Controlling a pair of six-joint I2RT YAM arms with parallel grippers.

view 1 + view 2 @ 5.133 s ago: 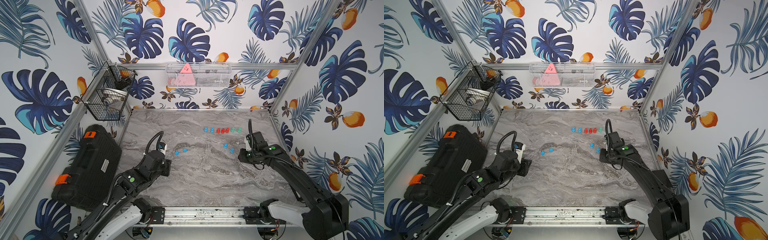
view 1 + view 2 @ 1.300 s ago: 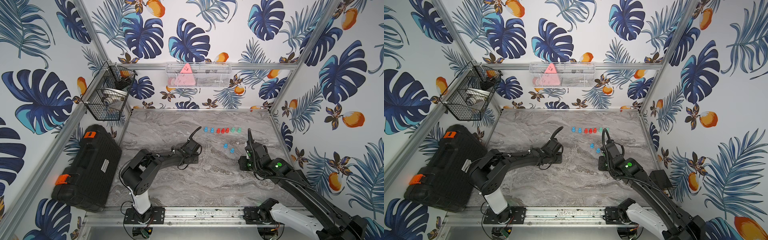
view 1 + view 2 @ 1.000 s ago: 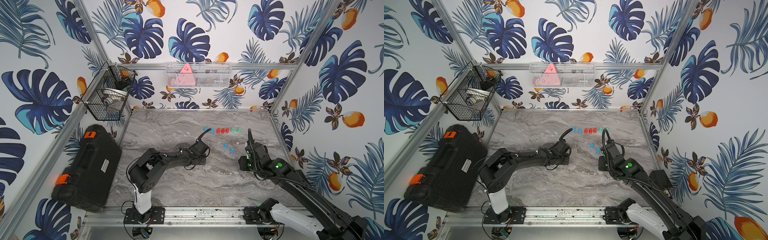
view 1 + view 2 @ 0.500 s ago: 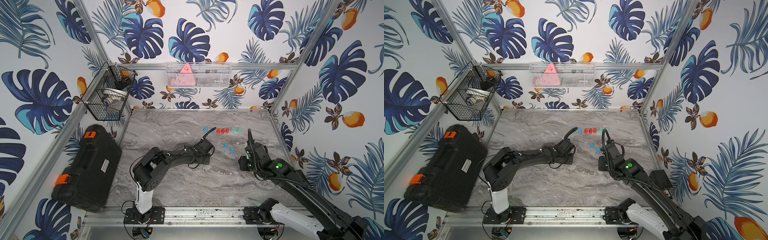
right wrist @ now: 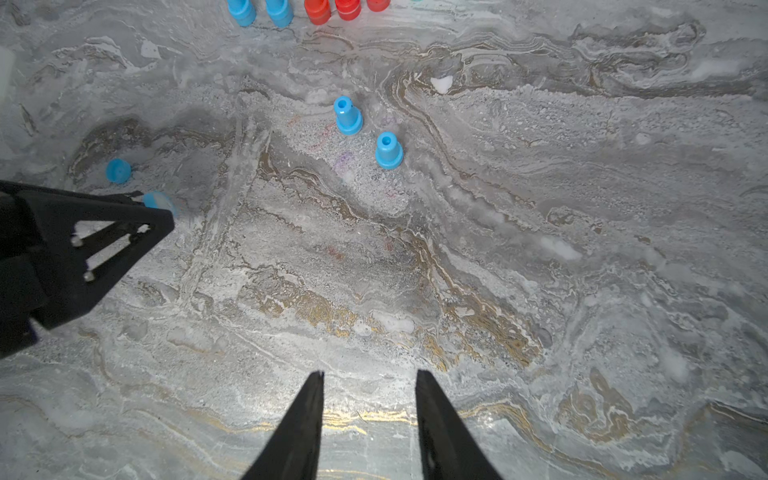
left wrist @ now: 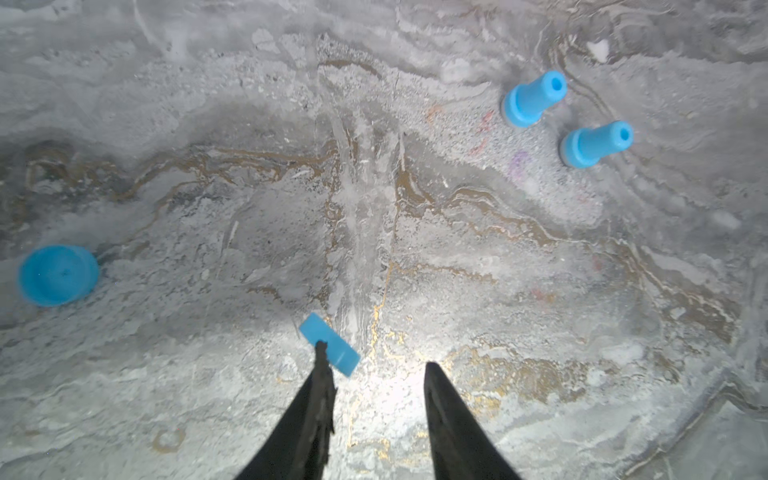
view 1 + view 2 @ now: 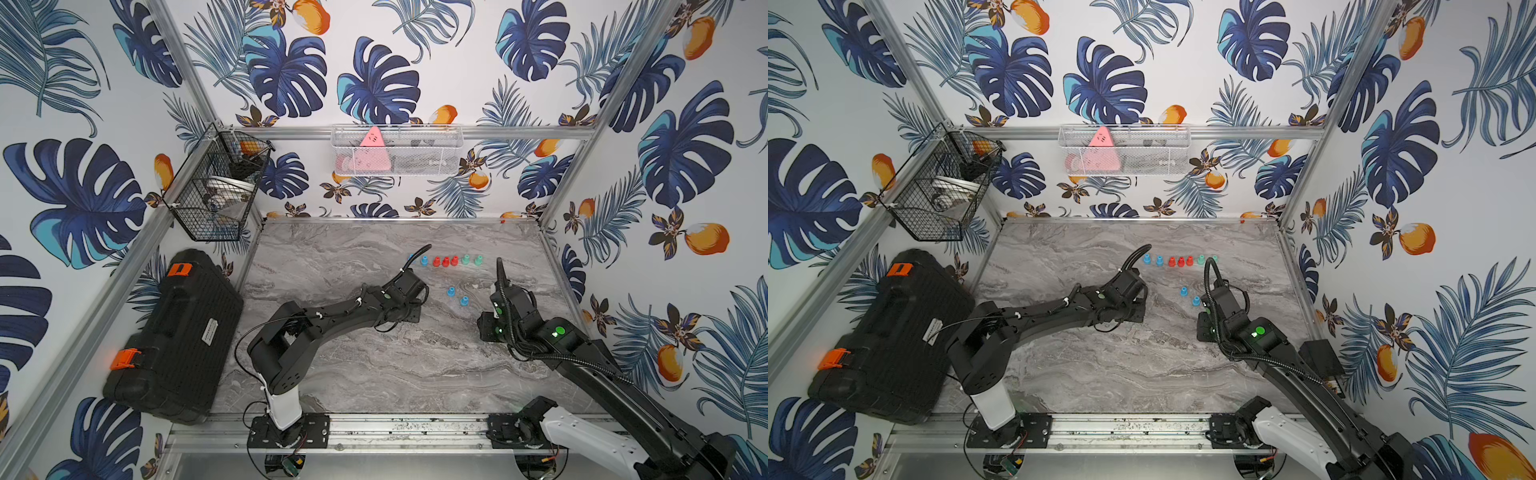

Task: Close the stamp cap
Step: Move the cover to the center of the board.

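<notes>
While the left hand [image 6: 374,370] is part open near a light, slippery blue cap [image 6: 329,344], the right hand [image 5: 370,382] is hanging empty, part open.

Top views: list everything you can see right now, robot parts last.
blue stamps: four; two in the back row, two loose mid-table
red stamps: three, back row
green stamps: two, back row
loose caps: two, blue, lying on the table
case: one, black, left of table
wire basket: one, black, left wall
mesh basket: one, white, back wall
left gripper: part open, empty
right gripper: open, empty
</notes>
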